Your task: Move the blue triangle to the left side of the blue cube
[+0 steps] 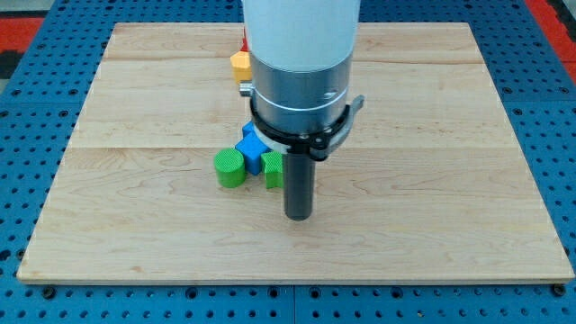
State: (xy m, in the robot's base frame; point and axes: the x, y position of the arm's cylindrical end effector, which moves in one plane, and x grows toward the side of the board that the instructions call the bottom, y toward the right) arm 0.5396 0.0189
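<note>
A blue cube (253, 152) sits near the board's middle, just left of the arm. A smaller blue piece (248, 132), probably the blue triangle, touches its upper edge and is mostly hidden behind the arm's body. My tip (298, 217) rests on the board below and to the right of the blue cube, close to a green block (274, 169) whose shape I cannot make out. A green cylinder (229, 168) lies at the cube's lower left, touching it.
A yellow block (240, 64) lies near the view's top, left of the arm, with a sliver of a red block (243, 42) above it. The arm's wide body hides the board behind it. The wooden board (432, 180) lies on a blue surface.
</note>
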